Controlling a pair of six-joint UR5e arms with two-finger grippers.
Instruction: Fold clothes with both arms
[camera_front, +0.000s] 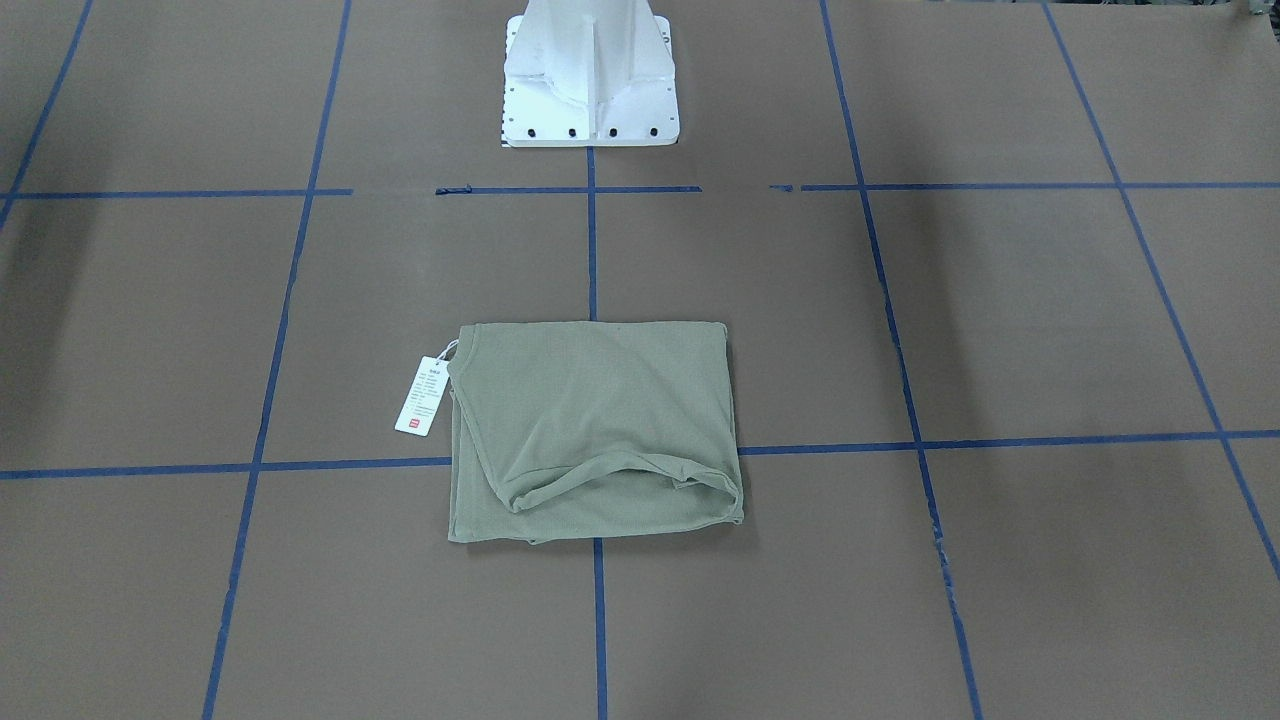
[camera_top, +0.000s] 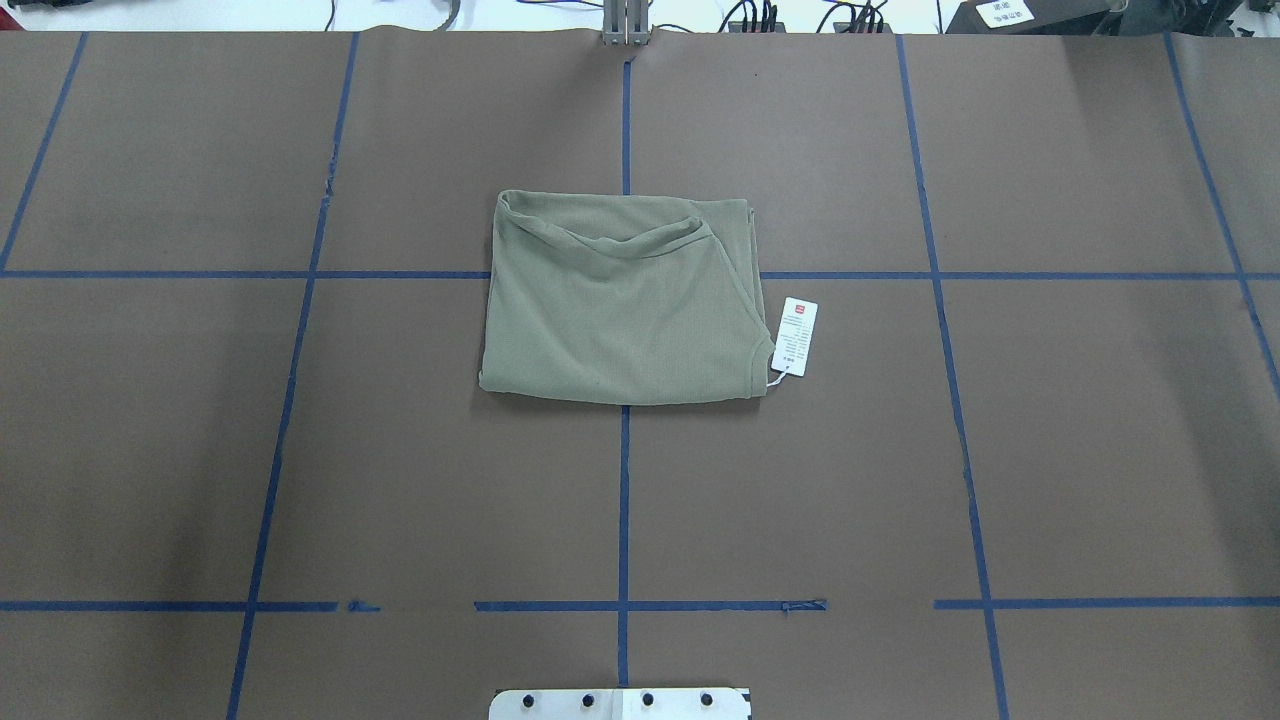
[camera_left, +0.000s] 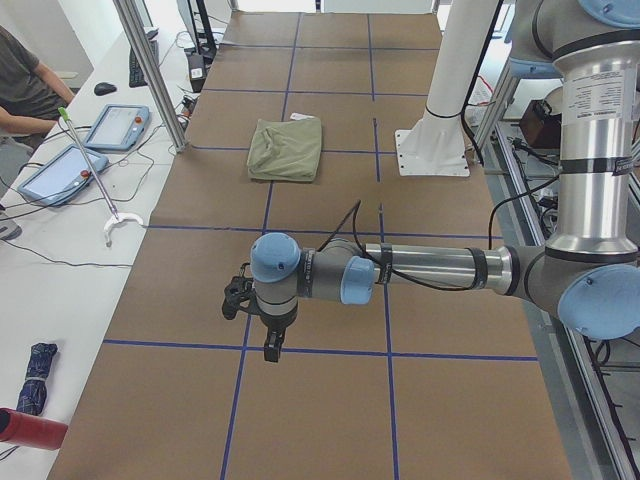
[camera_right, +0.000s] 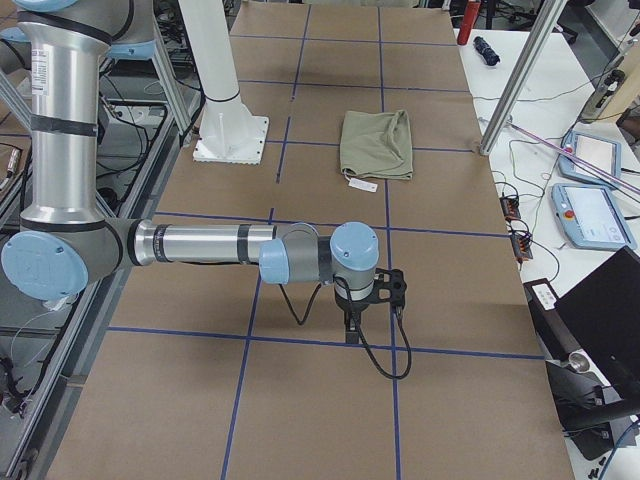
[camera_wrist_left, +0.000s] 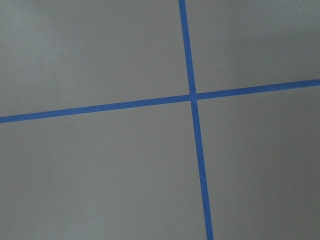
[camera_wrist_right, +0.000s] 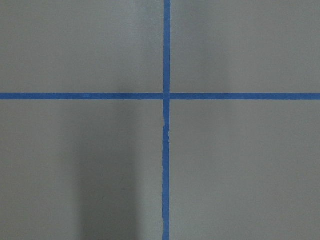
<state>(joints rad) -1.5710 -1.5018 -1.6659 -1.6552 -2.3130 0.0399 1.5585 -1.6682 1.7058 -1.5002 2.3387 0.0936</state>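
Note:
The sage-green shirt (camera_top: 620, 300) lies folded into a compact rectangle at the middle of the brown table, also in the front-facing view (camera_front: 595, 430) and both side views (camera_left: 286, 150) (camera_right: 377, 145). Its white hang tag (camera_top: 795, 336) rests on the paper beside it. Both arms are far from it, toward opposite table ends. The left gripper (camera_left: 270, 348) hangs pointing down over a blue tape line; the right gripper (camera_right: 350, 328) does the same. Each shows only in a side view, so I cannot tell whether it is open or shut. The wrist views hold only paper and tape crosses.
The white pedestal base (camera_front: 590, 90) stands at the robot side of the table. Blue tape lines grid the brown paper (camera_top: 300, 450). A side bench holds control tablets (camera_left: 115, 125), a white hooked stick (camera_left: 95, 180) and a seated person (camera_left: 25, 85).

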